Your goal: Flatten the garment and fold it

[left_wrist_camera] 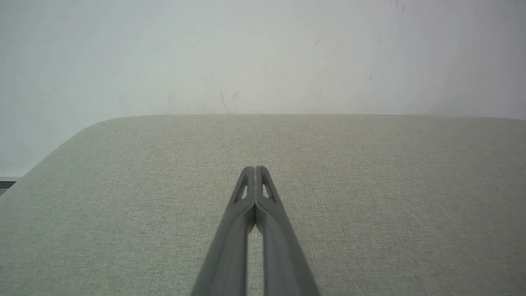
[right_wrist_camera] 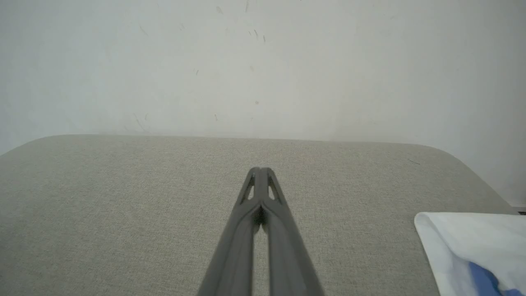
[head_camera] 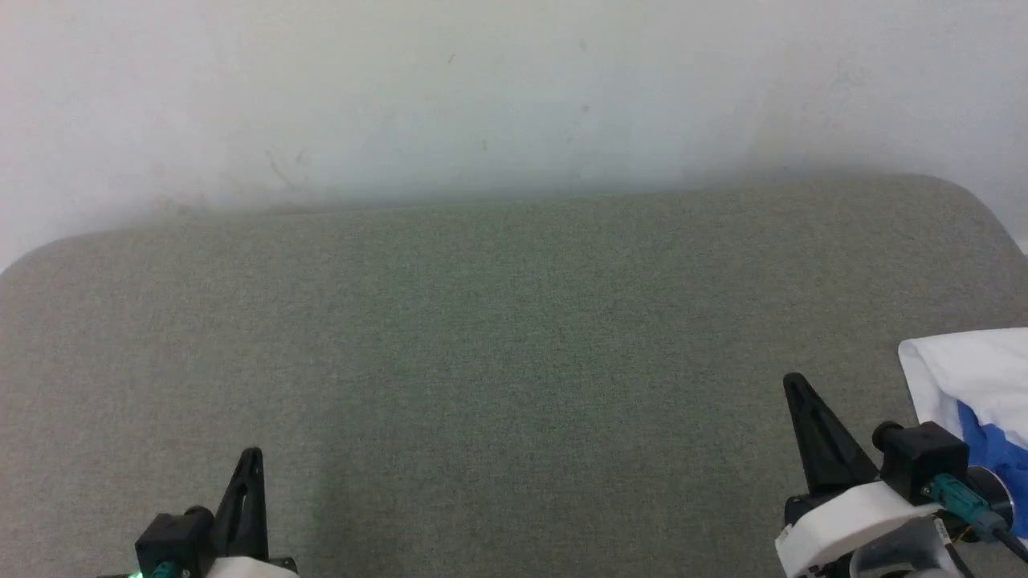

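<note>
The garment (head_camera: pixel 976 377) lies at the table's right edge, white cloth with a blue patch, cut off by the frame; in the right wrist view the garment (right_wrist_camera: pixel 472 242) fills the lower right corner. My right gripper (head_camera: pixel 795 384) hovers just left of it, apart from the cloth, fingertips pressed together and holding nothing, as the right gripper (right_wrist_camera: pixel 260 170) shows close up. My left gripper (head_camera: pixel 253 455) sits at the lower left over bare table, far from the cloth. Its left gripper (left_wrist_camera: pixel 254 169) tips also meet with nothing between them.
The grey-green felt table (head_camera: pixel 498 337) has rounded far corners and stands against a scuffed white wall (head_camera: pixel 482 96). Its far edge (left_wrist_camera: pixel 287 116) runs close to that wall.
</note>
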You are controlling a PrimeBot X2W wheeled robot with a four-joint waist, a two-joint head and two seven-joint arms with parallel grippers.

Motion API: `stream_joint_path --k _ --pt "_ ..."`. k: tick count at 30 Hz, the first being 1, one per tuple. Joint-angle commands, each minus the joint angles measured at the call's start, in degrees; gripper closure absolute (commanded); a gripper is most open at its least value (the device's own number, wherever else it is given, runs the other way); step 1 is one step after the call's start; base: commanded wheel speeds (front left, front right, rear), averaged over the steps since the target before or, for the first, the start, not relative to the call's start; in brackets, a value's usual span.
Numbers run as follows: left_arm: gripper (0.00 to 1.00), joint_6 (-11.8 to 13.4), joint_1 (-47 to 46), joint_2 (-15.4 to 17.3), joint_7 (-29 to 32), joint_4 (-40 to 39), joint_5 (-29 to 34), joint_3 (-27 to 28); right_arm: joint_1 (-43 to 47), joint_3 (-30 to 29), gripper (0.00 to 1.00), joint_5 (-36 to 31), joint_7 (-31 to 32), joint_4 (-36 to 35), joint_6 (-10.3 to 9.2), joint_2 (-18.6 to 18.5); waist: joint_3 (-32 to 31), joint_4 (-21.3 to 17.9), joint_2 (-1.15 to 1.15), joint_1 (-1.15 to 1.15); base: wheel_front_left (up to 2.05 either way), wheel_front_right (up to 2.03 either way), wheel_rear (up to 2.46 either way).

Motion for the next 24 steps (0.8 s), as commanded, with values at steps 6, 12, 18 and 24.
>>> stream_joint_path --k 6,12,18,24 --pt "1.0 0.1 -1.4 -0.5 0.8 -0.7 1.2 -0.3 -0.7 -0.2 1.0 -0.8 0.2 0.1 -0.01 0.1 0.0 0.0 0.0 0.0 0.0 0.0 0.0" --pt "1.0 0.1 -1.7 -0.8 1.4 -1.1 1.6 -0.4 -0.9 -0.3 1.0 -1.2 0.3 0.1 -0.01 0.1 0.0 0.1 0.0 0.0 0.0 0.0 0.0" --pt "1.0 0.1 -2.1 -1.1 2.0 -1.4 2.0 -0.6 -1.1 -0.4 1.0 -1.5 0.5 0.1 -0.02 0.1 0.0 0.1 0.0 0.0 0.0 0.0 0.0" --pt "1.0 0.2 -2.5 -1.4 2.7 -1.7 2.5 -0.7 -1.3 -0.4 1.0 -1.8 0.7 0.2 -0.02 0.1 0.0 0.1 0.0 0.0 0.0 0.0 0.0"
